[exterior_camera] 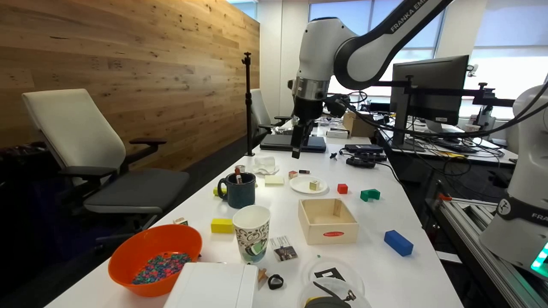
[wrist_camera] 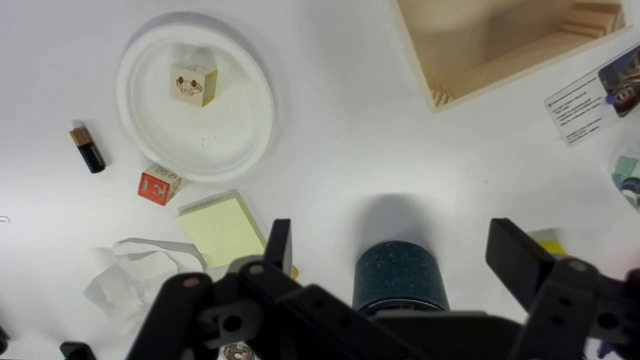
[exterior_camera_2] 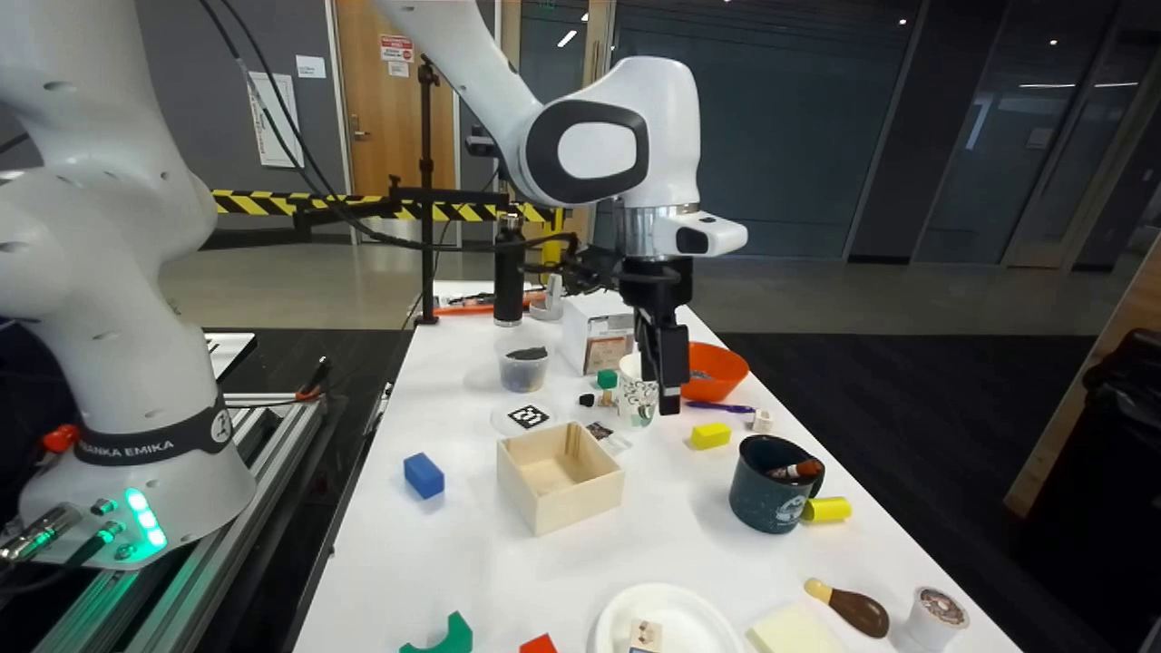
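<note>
We see the gripper [wrist_camera: 390, 245], jaws spread wide, a dark mug [wrist_camera: 397, 275] below it, framed between them in the wrist view, an orange bowl [exterior_camera: 145, 244] farther off, only in both exterior views

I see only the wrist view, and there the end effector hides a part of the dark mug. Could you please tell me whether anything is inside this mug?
Observer: Yes. In an exterior view, what looks like a marker sticks up out of the dark mug.
Operator: Thank you. Is there also something on its outside which I do not see?
Observer: Yes, a handle, on the side turned away from the robot's base.
Operator: I understand. And am I down on the surface, or above it?
Observer: Above it. In both exterior views the end effector hangs over the table without touching it.
</note>
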